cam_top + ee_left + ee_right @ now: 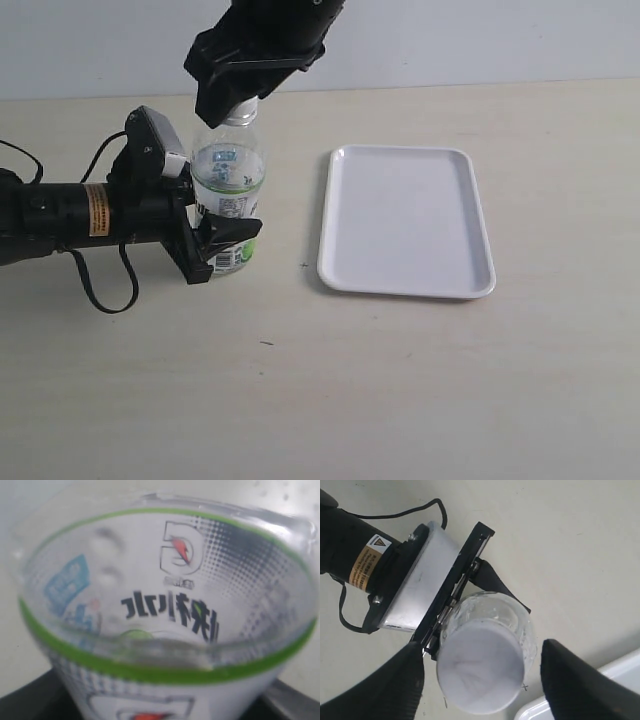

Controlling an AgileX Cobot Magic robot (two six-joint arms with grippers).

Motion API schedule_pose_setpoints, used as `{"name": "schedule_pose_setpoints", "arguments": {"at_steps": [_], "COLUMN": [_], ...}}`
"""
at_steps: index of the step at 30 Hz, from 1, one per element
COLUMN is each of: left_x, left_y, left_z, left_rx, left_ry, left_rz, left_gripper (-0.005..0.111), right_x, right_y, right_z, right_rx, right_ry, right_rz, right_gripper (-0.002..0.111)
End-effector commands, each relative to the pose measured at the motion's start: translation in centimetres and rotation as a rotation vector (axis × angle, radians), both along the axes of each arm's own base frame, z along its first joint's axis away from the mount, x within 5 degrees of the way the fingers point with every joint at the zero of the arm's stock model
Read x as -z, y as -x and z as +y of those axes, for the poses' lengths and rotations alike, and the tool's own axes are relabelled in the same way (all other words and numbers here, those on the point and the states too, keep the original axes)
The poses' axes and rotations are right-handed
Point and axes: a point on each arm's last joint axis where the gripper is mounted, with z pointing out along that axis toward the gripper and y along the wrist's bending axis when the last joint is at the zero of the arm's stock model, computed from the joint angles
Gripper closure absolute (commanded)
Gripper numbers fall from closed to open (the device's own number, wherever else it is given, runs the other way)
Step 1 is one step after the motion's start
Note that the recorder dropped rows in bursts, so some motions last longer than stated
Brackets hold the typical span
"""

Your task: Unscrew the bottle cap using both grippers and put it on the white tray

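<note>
The bottle (pixel 165 605) sits clamped in the left gripper (pixel 222 247); the right gripper (pixel 480 646), spread, straddles its cap (pixel 481 674).

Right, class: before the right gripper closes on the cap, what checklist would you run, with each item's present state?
1. Upright bottle: ok.
2. Firm left gripper hold, low on bottle: ok.
3. Centred bottle cap inside right gripper: ok.
4. Closed right gripper on bottle cap: not ok, gaps both sides.
5. Loosened bottle cap: cannot tell.
6. Bare white tray: ok.
</note>
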Motion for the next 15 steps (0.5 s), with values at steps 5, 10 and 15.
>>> {"name": "schedule_pose_setpoints", "arguments": {"at_steps": [5, 10, 15], "left_x": [-0.71, -0.71, -0.70], "left_y": [-0.24, -0.23, -0.22], "left_z": [-0.02, -0.02, -0.03], "left_rx": [-0.014, -0.014, -0.018], "left_ry": [0.034, 0.034, 0.040], "left_rz": [-0.022, -0.021, -0.009], "left_gripper": [0.107, 0.107, 0.107], "right_x": [-0.28, -0.28, -0.26], "right_y": [-0.13, -0.13, -0.08], "right_z": [0.16, 0.16, 0.14], "right_rx": [-0.001, -0.010, -0.189], "right_ry": [-0.011, -0.008, 0.045], "right_rz": [-0.030, -0.035, -0.136], "right_gripper": [0.076, 0.108, 0.108]}}
